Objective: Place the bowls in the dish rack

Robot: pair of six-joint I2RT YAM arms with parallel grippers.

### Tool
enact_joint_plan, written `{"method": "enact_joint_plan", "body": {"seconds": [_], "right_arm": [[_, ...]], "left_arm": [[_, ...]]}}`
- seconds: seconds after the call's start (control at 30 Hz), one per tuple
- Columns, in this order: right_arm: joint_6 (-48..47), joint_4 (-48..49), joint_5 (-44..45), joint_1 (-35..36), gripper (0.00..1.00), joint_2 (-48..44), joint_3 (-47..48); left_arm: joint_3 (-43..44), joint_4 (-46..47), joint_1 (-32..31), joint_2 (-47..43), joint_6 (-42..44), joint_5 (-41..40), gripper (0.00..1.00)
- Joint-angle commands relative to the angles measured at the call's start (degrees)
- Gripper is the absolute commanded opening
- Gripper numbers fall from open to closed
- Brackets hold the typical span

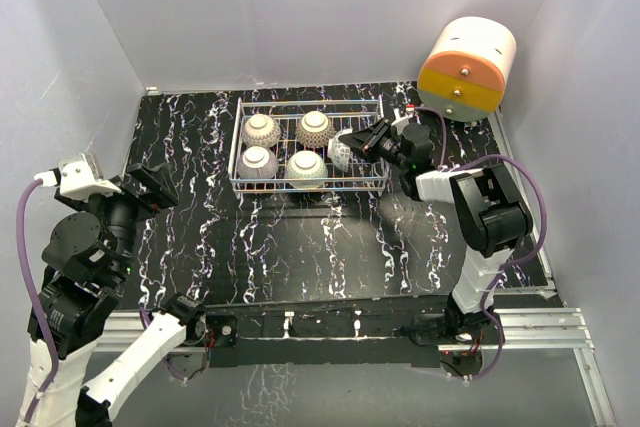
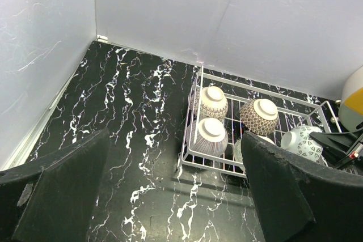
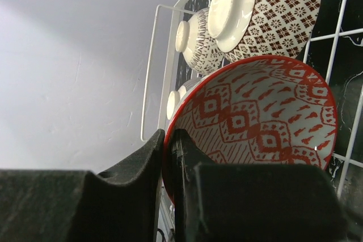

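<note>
Black rubbery fingers [image 3: 142, 162] of the right gripper [image 3: 169, 143] pinch the thin rim of the red-patterned round ceramic bowl [image 3: 255, 117], holding it tilted on edge at the 3 o'clock end of the white wire dish rack [image 1: 310, 188]. Four glazed bowls [image 1: 261, 129] sit foot-up on its grid, filling the 9 o'clock side. Well apart at 9 o'clock, the left gripper [image 1: 152, 185] hangs wide open over the black white-veined marble table [image 1: 300, 247].

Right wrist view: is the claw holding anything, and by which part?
Yes: the right claw pinches the red bowl by its rim, at the edge nearest the camera.
</note>
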Motion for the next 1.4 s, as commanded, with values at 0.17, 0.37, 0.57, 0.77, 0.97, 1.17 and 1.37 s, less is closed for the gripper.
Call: {"method": "enact_joint_plan", "body": {"seconds": [0.17, 0.37, 0.57, 0.77, 0.97, 1.17, 1.37], "right_arm": [[1.3, 0.2, 1.0, -0.3, 0.13, 0.6, 2.2], [3.5, 1.3, 2.4, 1.9, 0.13, 3.1, 5.7], [4.7, -0.9, 5.6, 3.4, 0.13, 4.4, 7.6], [3.6, -4.6, 6.8, 3.6, 0.14, 4.0, 6.8], [0.3, -9.9, 8.3, 3.6, 0.15, 2.1, 6.2], [-3.5, -16.2, 10.1, 3.5, 0.16, -0.5, 5.7], [-4.4, -18.7, 11.0, 3.0, 0.19, -1.5, 4.3]], "left_arm": [[0.0, 0.6, -0.1, 0.3, 0.6, -0.2, 0.97], [0.4, 0.7, -0.1, 0.4, 1.0, -0.5, 0.97], [0.5, 0.6, -0.1, 0.1, 1.3, -1.1, 0.97], [0.7, 0.6, 0.0, 0.1, 1.8, -1.6, 0.97], [0.6, 0.6, -0.1, 0.2, 1.8, -1.5, 0.97], [-0.1, 0.8, -0.1, 0.1, 1.6, -1.3, 0.97], [0.0, 0.8, -0.1, 0.1, 1.5, -1.0, 0.97]]}}
